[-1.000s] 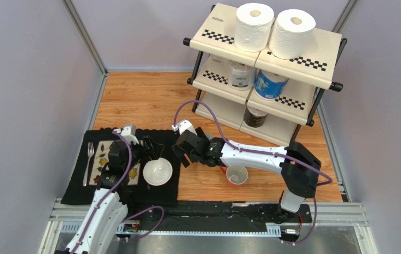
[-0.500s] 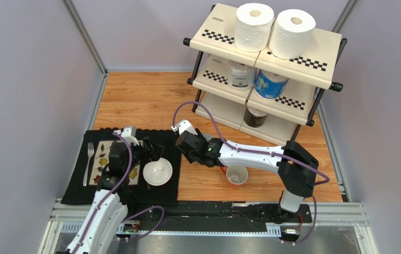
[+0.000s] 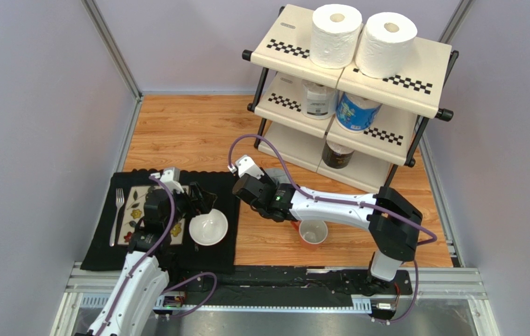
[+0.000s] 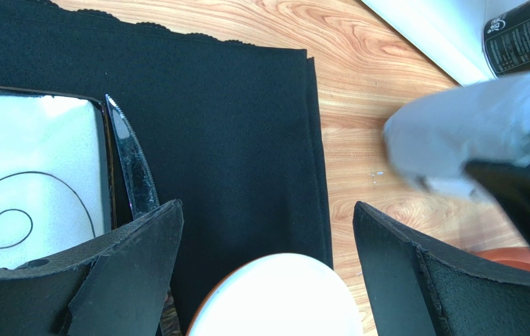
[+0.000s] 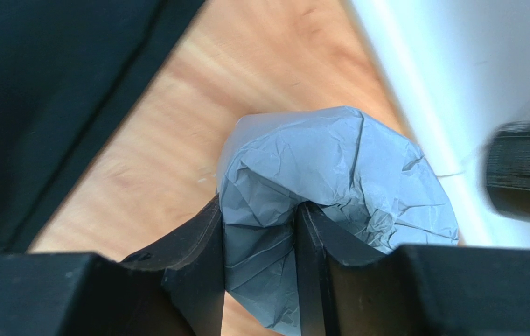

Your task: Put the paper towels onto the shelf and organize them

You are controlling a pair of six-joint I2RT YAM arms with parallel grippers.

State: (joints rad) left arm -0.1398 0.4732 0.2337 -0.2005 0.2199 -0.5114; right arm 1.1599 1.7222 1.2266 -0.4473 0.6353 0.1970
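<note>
The left gripper [image 4: 268, 210] hangs with its black padded fingers spread wide and nothing between them. It is over the rim of a smooth white bowl [image 4: 275, 301] on a black cloth mat [image 3: 99, 245]. On the same mat lie one white rectangular plate [image 4: 29, 175] with a dark rim, one serrated knife [image 4: 131, 168] along the plate's edge, and one fork [image 3: 118, 210]. An orange mug [image 3: 313, 232] stands on the wooden tabletop [image 3: 191, 133] under the right arm.

The right gripper [image 5: 257, 231] is pinching the grey roll [image 5: 331, 168]. Its two fingers press a fold of crinkled grey wrapping at the roll's end. The roll is held over bare wood, between the mat's edge and the foot of the shelf [image 3: 296, 52], not on it.

The shelf is three tiers of cream plastic panels with checkered strips on a black tube frame. It holds five rolls: two plain white rolls [image 3: 336, 35] [image 3: 385, 43] upright side by side on top, a clear-wrapped roll [image 3: 317, 98] and a blue roll [image 3: 355, 112] on the middle tier, and one black roll [image 3: 336, 154] on the bottom.
</note>
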